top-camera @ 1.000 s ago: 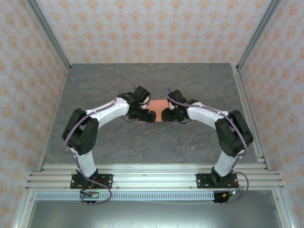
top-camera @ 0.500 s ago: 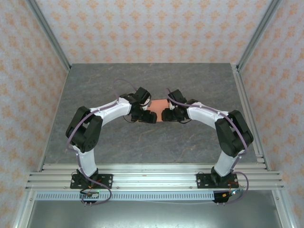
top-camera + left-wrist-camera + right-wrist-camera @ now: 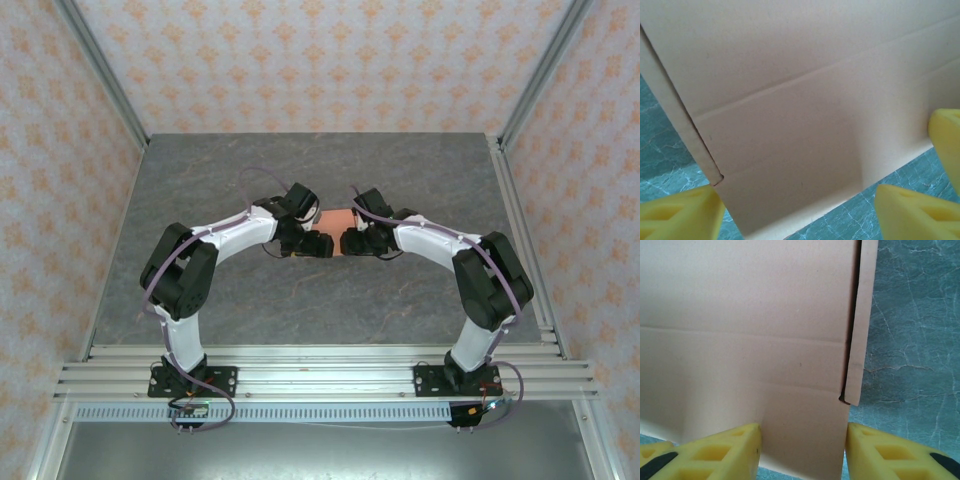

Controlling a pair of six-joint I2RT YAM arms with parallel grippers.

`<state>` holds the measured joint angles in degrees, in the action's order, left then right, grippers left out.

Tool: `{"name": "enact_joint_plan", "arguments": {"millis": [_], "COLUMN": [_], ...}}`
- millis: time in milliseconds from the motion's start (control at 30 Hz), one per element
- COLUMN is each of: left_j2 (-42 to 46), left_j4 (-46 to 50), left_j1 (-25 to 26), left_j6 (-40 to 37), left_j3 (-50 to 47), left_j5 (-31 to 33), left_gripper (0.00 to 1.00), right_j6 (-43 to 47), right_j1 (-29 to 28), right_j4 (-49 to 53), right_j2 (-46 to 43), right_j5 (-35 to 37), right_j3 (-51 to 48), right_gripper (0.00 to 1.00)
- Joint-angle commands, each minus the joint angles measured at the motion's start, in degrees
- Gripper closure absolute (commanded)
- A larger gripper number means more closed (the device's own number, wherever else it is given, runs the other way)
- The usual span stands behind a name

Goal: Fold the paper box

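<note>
Salmon-orange paper box point(image 3: 338, 217) sat centred on the grey table point(image 3: 300, 300).
From above, its long side ran left to right, left gripper point(image 3: 320, 243) and right gripper point(image 3: 348, 242) at its near edge. Left wrist: creases slanted up rightward, yellow fingers point(image 3: 680, 217) spread wide apart. Right wrist: creases ran level, jaws apart at the box's edge.

The left arm point(image 3: 235, 232) and right arm point(image 3: 440, 243) share white shells, black joints, looping purple cables point(image 3: 250, 180), black base plates point(image 3: 190, 380) at the table's point(image 3: 300, 300) near edge, and yellow fingers point(image 3: 725, 447).
</note>
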<state>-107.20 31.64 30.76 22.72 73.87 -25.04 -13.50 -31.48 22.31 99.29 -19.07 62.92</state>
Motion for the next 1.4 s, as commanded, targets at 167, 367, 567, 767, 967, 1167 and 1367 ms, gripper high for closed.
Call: {"name": "enact_joint_plan", "arguments": {"millis": [167,367,567,767,967,1167,1367], "left_j2": [-0.38,-1.55,-1.83,-3.50,-2.58,-0.35,3.12], "left_j4": [-3.94,-3.94,-3.42,-3.68,-3.38,-0.79,4.94], "left_j1": [0.53,0.54,0.54,0.49,0.44,-0.01,-1.12], "left_j6": [0.60,0.13,-0.88,-0.91,-0.88,-1.40,-3.53], "left_j3": [-1.46,-1.09,-0.15,0.93,1.19,2.45,5.42], "left_j5": [0.10,1.25,3.29,3.51,3.83,7.15,12.92], "left_gripper": [0.30,0.36,0.45,0.48,0.48,0.39,0.20], "right_j6": [-0.34,-0.37,-0.29,-0.07,0.16,0.54,-0.84], "right_j1": [-0.58,-0.51,-0.59,-0.59,-0.55,-0.48,-0.37], "right_j4": [-1.69,-1.91,-2.42,-2.79,-2.36,-0.62,-0.45], "right_j2": [0.25,0.38,0.81,0.65,-0.61,-1.20,-3.89], "right_j5": [-1.09,-1.32,-1.64,-1.99,-1.56,1.68,4.19], "right_j3": [1.29,1.55,1.66,1.77,1.68,2.12,1.27], "right_gripper": [0.53,0.54,0.56,0.56,0.55,0.49,0.38]}}
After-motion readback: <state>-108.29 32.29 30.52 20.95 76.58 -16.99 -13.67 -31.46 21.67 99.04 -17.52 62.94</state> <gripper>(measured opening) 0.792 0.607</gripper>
